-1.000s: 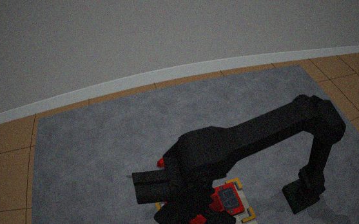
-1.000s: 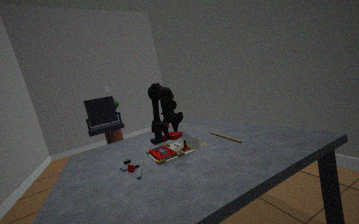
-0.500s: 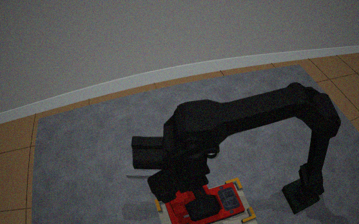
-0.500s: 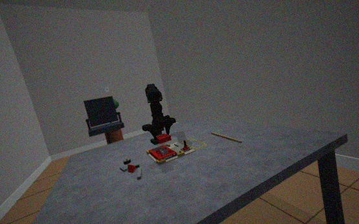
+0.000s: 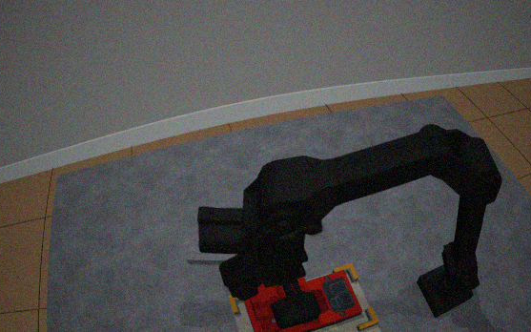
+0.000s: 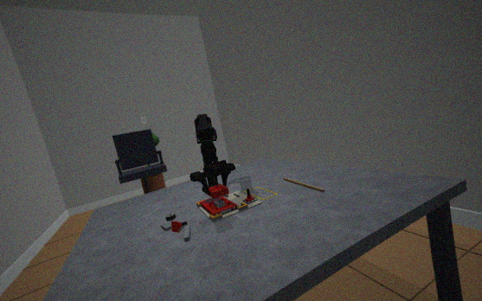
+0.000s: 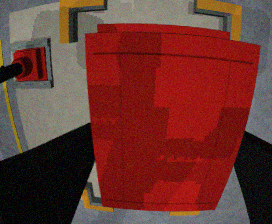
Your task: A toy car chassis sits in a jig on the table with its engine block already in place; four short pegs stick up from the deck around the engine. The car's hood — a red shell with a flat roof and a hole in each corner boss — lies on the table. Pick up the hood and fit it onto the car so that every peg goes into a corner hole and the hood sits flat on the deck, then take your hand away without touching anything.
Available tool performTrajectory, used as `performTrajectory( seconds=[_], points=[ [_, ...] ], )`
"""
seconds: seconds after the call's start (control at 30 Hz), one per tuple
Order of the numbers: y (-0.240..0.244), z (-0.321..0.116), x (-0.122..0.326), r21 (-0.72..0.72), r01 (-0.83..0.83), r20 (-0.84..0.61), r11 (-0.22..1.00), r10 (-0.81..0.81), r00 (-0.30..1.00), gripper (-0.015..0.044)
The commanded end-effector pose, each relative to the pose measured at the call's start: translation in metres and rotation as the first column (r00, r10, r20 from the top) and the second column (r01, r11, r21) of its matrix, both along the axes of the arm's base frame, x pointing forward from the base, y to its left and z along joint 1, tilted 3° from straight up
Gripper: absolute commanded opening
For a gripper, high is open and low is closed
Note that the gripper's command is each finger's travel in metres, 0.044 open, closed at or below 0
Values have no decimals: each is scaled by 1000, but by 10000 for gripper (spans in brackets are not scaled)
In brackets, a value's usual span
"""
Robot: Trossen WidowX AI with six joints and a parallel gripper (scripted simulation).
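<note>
The red hood (image 6: 218, 190) (image 7: 187, 90) is held in my gripper (image 7: 167, 133), which is shut on it with one black finger at each side. In the exterior view it hangs a little above and behind the red chassis (image 5: 256, 312) (image 6: 208, 207). The chassis sits in the cream jig (image 5: 362, 298) (image 6: 238, 198) (image 7: 52, 105) with yellow corner brackets. The grey engine block (image 6: 219, 202) shows on the deck. In the wrist view the hood covers most of the chassis; pegs and corner holes are hidden. In the top view the arm hides much of the hood.
A red part with a black post (image 6: 248, 197) (image 7: 33, 65) stands on the jig beside the chassis. Loose parts lie in front, including a red piece (image 6: 176, 227), a grey strip (image 6: 187, 233) and a wheel (image 6: 170, 217). A wooden stick (image 6: 304, 184) lies to the right.
</note>
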State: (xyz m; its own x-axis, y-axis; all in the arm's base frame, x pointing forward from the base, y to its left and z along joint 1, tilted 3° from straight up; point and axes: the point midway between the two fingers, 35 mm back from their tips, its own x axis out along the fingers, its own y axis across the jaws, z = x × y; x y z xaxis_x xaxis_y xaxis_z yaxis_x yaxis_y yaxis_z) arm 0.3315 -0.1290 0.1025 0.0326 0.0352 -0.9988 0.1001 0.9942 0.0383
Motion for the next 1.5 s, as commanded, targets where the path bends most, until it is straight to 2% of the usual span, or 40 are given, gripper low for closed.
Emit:
performTrajectory(
  seconds=[0.0, 0.13, 1.47],
  points=[
    [0, -20, 0, 3, 3, -12, 1000, -3, 1000, 0],
    [1, -30, -2, 3, 3, -12, 1000, -3, 1000, 0],
    [2, -35, -4, 3, 3, -13, 1000, -3, 1000, 0]
  ],
)
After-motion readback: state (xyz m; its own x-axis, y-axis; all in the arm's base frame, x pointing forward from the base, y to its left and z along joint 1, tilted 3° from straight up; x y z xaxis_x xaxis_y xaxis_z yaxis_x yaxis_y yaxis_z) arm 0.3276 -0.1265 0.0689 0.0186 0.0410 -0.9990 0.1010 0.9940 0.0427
